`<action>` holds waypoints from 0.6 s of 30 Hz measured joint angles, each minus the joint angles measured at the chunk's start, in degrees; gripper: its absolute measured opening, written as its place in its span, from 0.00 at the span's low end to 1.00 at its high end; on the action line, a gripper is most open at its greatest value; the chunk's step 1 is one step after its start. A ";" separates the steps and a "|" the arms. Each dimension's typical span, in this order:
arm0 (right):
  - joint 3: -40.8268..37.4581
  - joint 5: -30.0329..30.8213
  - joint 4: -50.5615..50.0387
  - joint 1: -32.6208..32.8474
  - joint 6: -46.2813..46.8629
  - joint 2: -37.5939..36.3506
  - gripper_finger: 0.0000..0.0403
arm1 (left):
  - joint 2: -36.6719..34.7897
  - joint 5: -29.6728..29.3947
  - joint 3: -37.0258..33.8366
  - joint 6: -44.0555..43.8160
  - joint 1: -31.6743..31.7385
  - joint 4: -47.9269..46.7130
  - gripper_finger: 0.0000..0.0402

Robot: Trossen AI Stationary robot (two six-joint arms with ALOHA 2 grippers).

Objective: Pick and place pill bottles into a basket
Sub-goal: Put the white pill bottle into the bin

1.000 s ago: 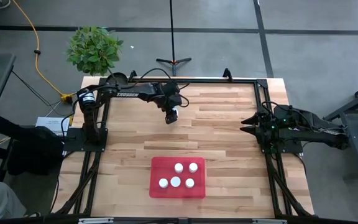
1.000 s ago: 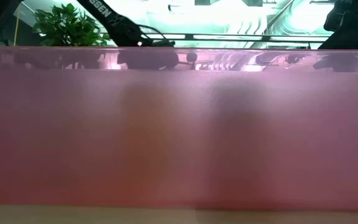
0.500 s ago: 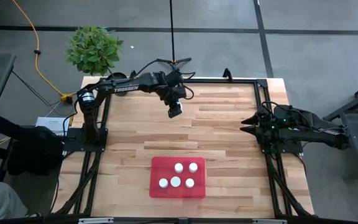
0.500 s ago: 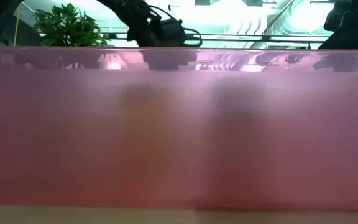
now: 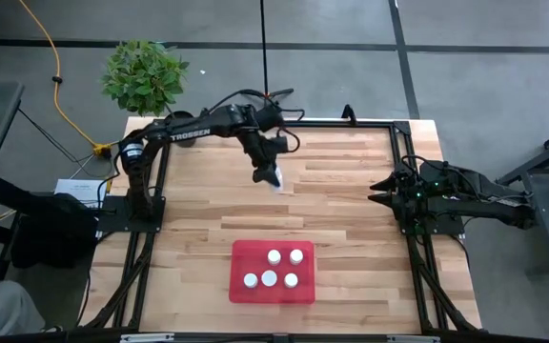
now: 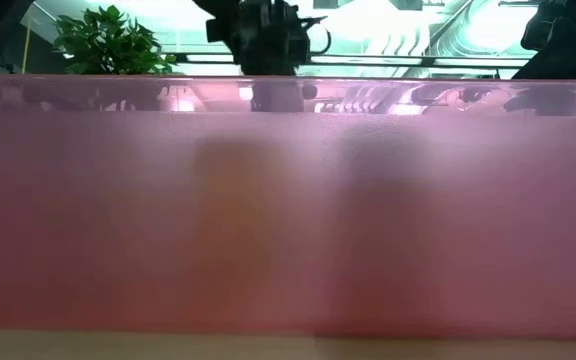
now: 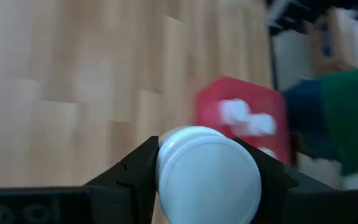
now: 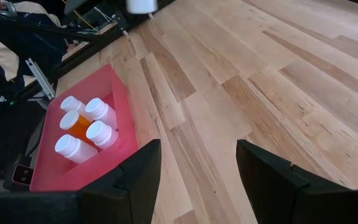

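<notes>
The red tray (image 5: 241,262) lies near the table's front edge with several white-capped pill bottles (image 5: 274,256) standing in it; one has an orange body (image 8: 78,126). My left gripper (image 5: 271,178) hangs over the table's far middle, shut on another white-capped bottle (image 7: 205,176). My right gripper (image 5: 374,190) waits open and empty at the table's right edge. The low view is filled by the tray's pink wall (image 6: 288,210). My left gripper pinches the bottle between its two fingers (image 7: 138,168), one on each side, just below the white cap (image 7: 211,186). The bottle is lifted clear of the table, cap end toward the wrist camera. The bottle's body is hidden behind the cap.
A potted plant (image 5: 144,76) stands beyond the table's far left corner. Black frame rails (image 5: 151,229) run along the table's left and right sides. Bare wood lies between the left gripper and the tray.
My left gripper, holding the bottle, has risen and gone toward the table's near and right edges, and has turned about its wrist. My right arm has kept still.
</notes>
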 joint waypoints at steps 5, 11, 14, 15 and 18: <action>0.00 0.02 0.00 0.00 0.00 0.00 0.49 | -0.01 5.11 1.38 -0.02 -3.25 -3.94 0.52; 0.00 0.04 0.00 0.00 0.00 0.00 0.49 | -0.02 5.96 2.04 0.00 -9.09 -7.49 0.52; 0.00 0.04 0.00 0.00 0.00 0.00 0.49 | -0.02 5.94 2.04 -0.06 -12.20 -9.52 0.52; 0.00 0.04 0.00 0.01 0.00 0.00 0.49 | -0.02 5.94 2.04 -0.40 -13.34 -10.12 0.52; 0.00 0.04 0.00 0.01 0.00 0.00 0.49 | -0.02 5.49 2.04 -1.23 -16.75 -11.02 0.52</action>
